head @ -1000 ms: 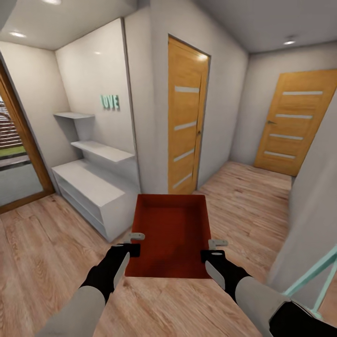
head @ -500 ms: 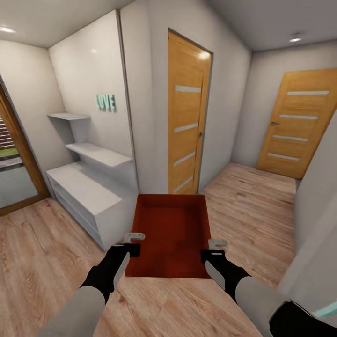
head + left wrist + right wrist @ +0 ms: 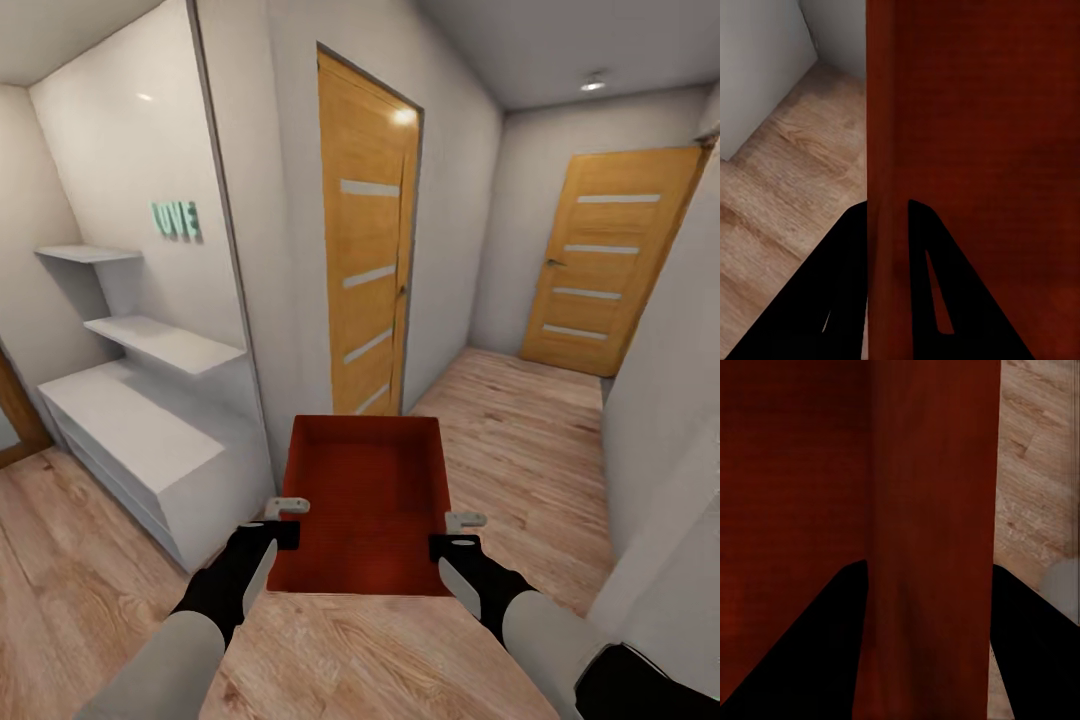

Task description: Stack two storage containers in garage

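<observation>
One red-orange storage container (image 3: 365, 490) is carried in front of me, open side up, above the light wood-plank floor (image 3: 520, 440). My left gripper (image 3: 285, 522) is shut on its left wall and my right gripper (image 3: 457, 532) is shut on its right wall. In the left wrist view the red wall (image 3: 967, 112) runs between the two black fingers of the left gripper (image 3: 886, 214). Through the right wrist camera the container wall (image 3: 930, 472) sits between the fingers of the right gripper (image 3: 928, 566). The container looks empty.
A white low shelf unit (image 3: 130, 430) with wall shelves stands at the left. A shut orange-brown door (image 3: 365, 250) is just ahead, and another one (image 3: 600, 260) closes the corridor's far end. A white wall (image 3: 670, 400) lies close on the right.
The whole view has shifted: shelf unit and near door slid left, and the glass door at the left edge mostly left the picture. Container and both grippers keep the same place in view.
</observation>
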Robot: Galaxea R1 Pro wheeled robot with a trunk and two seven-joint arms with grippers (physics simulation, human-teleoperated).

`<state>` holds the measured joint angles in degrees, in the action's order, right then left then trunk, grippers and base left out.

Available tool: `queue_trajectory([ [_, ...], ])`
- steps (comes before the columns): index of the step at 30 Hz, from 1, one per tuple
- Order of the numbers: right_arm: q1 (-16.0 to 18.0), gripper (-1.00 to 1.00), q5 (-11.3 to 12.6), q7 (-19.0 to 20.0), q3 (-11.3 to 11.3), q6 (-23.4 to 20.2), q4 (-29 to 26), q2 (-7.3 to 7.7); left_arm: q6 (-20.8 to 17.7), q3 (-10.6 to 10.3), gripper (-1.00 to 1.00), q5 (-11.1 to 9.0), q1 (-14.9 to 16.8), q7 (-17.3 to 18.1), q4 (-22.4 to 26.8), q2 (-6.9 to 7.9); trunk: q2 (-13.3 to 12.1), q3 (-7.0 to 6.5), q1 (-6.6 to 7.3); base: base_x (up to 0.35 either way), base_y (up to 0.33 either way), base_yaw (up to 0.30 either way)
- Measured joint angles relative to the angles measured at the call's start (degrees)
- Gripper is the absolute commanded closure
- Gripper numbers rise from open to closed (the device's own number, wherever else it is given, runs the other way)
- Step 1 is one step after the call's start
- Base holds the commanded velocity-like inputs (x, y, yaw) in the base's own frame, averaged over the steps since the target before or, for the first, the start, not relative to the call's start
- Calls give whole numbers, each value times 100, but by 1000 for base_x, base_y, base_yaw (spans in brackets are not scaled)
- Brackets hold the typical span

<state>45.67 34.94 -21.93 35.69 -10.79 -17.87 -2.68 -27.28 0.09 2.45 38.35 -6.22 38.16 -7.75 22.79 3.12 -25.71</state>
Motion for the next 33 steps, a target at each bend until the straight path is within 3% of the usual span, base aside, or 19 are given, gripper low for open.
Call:
queue_trajectory([
  [33,0,100,19,2,15,9,22,-1,1,-3,100,2,0,-7,-15,-4,0,0,0,322,0,-242],
])
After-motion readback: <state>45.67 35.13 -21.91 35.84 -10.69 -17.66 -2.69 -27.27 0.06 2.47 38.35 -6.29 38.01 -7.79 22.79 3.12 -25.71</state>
